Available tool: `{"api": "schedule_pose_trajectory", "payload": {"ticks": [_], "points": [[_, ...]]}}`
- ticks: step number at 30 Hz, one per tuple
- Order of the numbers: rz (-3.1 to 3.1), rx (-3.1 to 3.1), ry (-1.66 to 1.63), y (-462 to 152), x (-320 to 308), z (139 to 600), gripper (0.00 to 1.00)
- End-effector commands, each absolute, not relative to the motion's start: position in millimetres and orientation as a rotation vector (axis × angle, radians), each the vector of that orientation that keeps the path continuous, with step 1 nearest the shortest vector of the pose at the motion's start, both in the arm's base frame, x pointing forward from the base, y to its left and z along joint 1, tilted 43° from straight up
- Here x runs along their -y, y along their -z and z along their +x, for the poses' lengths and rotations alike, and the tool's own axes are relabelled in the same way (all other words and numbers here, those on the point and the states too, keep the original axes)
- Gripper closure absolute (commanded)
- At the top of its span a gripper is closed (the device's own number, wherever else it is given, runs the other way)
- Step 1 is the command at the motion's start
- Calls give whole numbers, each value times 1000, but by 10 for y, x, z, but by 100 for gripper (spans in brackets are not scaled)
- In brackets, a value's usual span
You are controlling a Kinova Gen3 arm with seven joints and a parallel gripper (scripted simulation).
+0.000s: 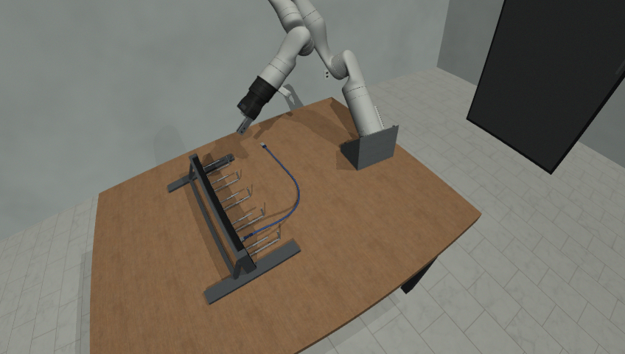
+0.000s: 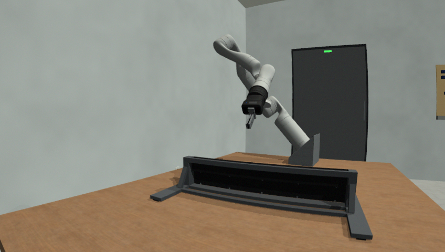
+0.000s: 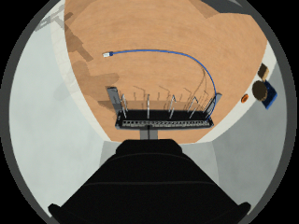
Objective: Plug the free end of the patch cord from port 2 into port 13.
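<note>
Early stage, by the look of it: free plug (image 1: 263,144) (image 3: 106,54) out on the bench (image 1: 372,228) (image 2: 93,218) (image 3: 140,28), well apart from the rack (image 1: 278,258) (image 2: 268,165) (image 3: 113,100), with the blue patch cord (image 1: 298,192) (image 3: 149,49) curving back to the seated end (image 1: 248,236) (image 3: 209,117) near one end of the panel, presumably in port 2. Port numbers too small to read. Fingers (image 1: 243,126) (image 2: 251,119) pressed together, nothing between, up in the air and clear of both plug and rack. Rack upright on both feet. Still to do: spread and lower the fingers, pinch the plug, turn it latch up, line it up with port 13, push to full travel without shoving or tipping the unfastened rack, release, leave the cord at rest. Latch orientation not clear from here.
</note>
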State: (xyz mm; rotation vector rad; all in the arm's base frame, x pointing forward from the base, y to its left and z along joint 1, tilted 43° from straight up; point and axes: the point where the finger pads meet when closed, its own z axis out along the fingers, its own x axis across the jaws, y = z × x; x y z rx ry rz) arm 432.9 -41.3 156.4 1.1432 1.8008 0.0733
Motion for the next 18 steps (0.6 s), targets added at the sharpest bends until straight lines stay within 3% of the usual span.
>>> {"api": "schedule_pose_trajectory", "payload": {"ticks": [1, 18], "points": [[1161, -1764, -86, -1747, 562, 4357, 100], [1161, -1761, -87, -1935, 766, 4377, 100]]}}
